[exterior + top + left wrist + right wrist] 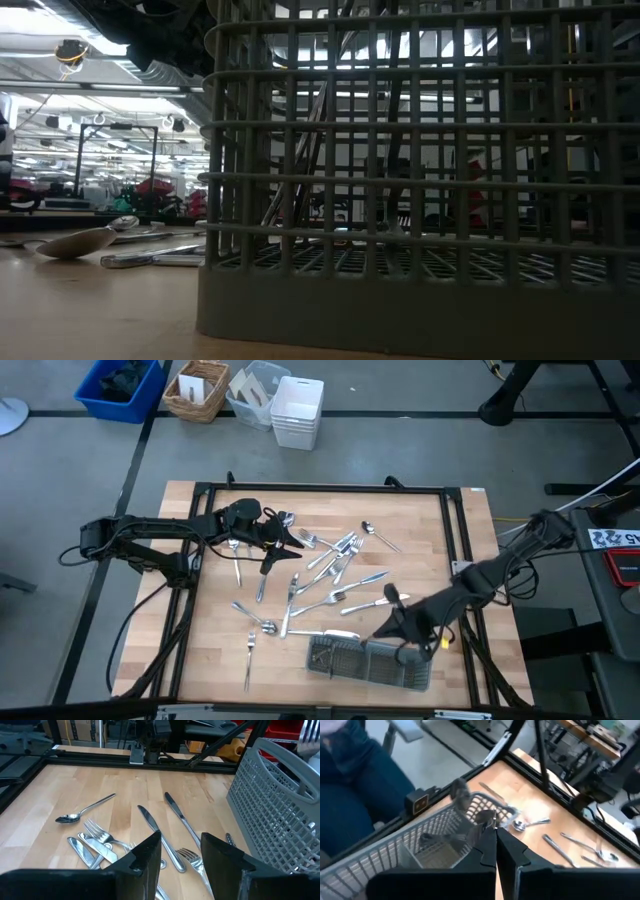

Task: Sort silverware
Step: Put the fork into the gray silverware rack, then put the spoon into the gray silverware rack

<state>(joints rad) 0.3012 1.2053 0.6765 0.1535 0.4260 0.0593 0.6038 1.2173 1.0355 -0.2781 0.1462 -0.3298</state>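
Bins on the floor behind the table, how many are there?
4, in a row past the table's far edge: a blue bin, a wicker basket, a clear tub and a white bin. None seems hidden.

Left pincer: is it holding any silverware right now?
No. In the left wrist view the left pincer stands open with nothing between its fingers; the silverware lies on the table beyond it.

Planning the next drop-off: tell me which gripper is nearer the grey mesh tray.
Right. The right gripper hangs just above the tray, jaws shut. The left gripper is far off, over the scattered silverware.
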